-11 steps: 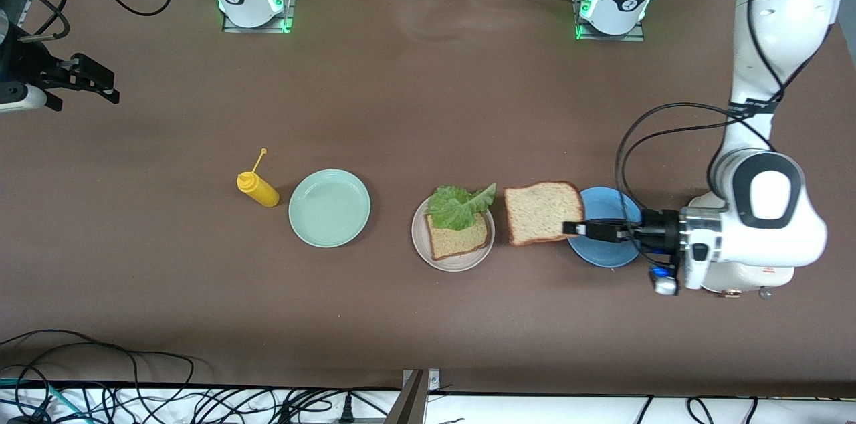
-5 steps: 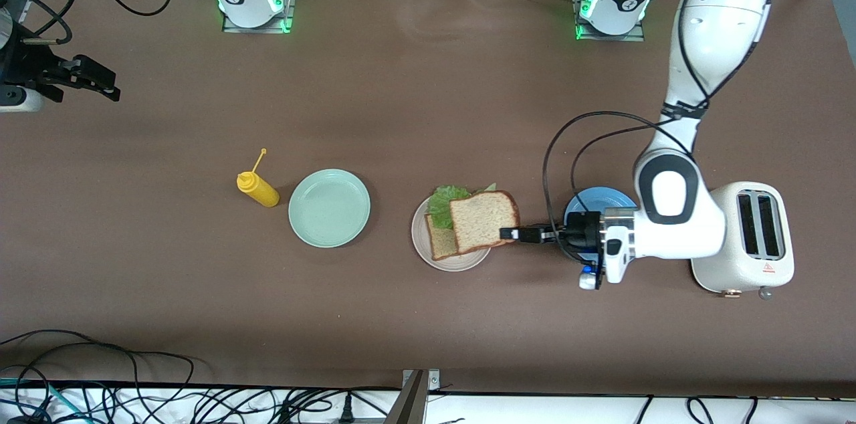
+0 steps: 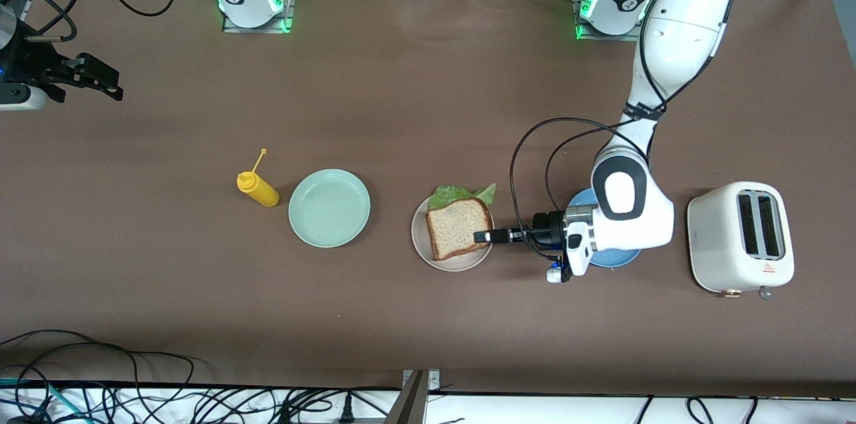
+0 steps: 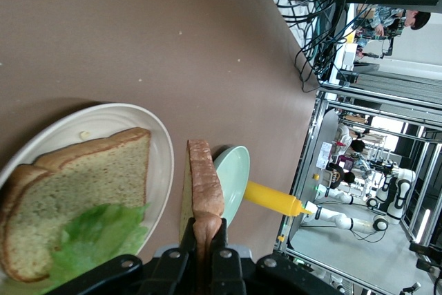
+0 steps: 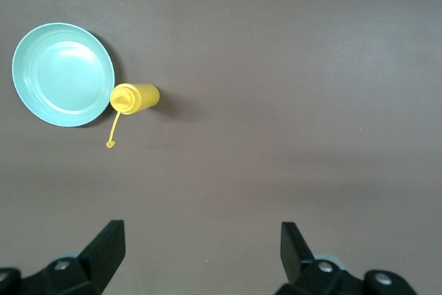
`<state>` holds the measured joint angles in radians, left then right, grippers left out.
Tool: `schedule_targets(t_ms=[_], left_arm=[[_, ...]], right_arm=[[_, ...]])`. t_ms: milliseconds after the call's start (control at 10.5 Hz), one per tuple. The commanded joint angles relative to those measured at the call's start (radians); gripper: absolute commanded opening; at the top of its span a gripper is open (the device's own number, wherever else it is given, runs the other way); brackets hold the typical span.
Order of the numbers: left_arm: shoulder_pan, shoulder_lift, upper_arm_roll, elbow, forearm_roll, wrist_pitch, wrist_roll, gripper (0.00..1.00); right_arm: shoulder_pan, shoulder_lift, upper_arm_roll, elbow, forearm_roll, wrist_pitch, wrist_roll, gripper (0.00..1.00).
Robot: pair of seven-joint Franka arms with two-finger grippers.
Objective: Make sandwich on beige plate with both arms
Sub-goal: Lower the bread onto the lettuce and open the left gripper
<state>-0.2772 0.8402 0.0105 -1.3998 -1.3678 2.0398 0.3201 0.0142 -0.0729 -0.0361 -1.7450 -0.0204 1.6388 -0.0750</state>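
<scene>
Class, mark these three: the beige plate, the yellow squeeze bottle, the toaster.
beige plate (image 3: pixel 457 264), front view, bare rim nearest the camera.
yellow squeeze bottle (image 3: pixel 259 189), front view, middle of its body.
toaster (image 3: pixel 719 237), front view, white side wall.

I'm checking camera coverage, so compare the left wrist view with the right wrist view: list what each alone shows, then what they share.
Only the left wrist view: the left tool shut on the top bread slice, held over the beige plate carrying the lower bread slice and lettuce leaf.
Only the right wrist view: the right tool, open over bare table while its arm waits.
Both: the mint-green plate and yellow mustard bottle.
</scene>
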Motion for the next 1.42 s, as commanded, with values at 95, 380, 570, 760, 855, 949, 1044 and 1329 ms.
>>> schedule_targets(t_ms=[95, 380, 570, 760, 855, 949, 1044, 1329], left_arm=[[-0.028, -0.007, 0.011, -0.053, -0.078, 0.049, 0.085, 0.00], [-0.053, 0.002, 0.011, -0.062, -0.116, 0.095, 0.105, 0.00], [-0.056, 0.002, 0.011, -0.064, -0.114, 0.105, 0.108, 0.07], [-0.071, 0.000, 0.014, -0.068, -0.090, 0.199, 0.106, 1.00], [-0.068, -0.001, 0.020, -0.064, -0.039, 0.207, 0.105, 1.00], [-0.062, -0.010, 0.025, -0.068, 0.026, 0.252, 0.099, 1.00], [-0.068, -0.010, 0.025, -0.068, 0.050, 0.293, 0.090, 1.00], [-0.068, -0.012, 0.028, -0.070, 0.056, 0.338, 0.090, 1.00]], right_arm=[[0.006, 0.016, 0.012, 0.039, -0.016, -0.017, 0.017, 1.00], [0.007, 0.018, 0.008, 0.045, -0.012, -0.020, 0.015, 1.00], [0.007, 0.019, 0.008, 0.045, -0.010, -0.019, 0.015, 1.00], [0.007, 0.019, 0.007, 0.045, -0.010, -0.020, 0.015, 1.00], [0.007, 0.019, 0.008, 0.045, -0.012, -0.020, 0.017, 1.00], [0.007, 0.019, 0.008, 0.045, -0.012, -0.020, 0.012, 1.00], [0.007, 0.019, 0.007, 0.045, -0.010, -0.020, 0.014, 1.00], [0.009, 0.018, 0.008, 0.045, -0.012, -0.020, 0.017, 1.00]])
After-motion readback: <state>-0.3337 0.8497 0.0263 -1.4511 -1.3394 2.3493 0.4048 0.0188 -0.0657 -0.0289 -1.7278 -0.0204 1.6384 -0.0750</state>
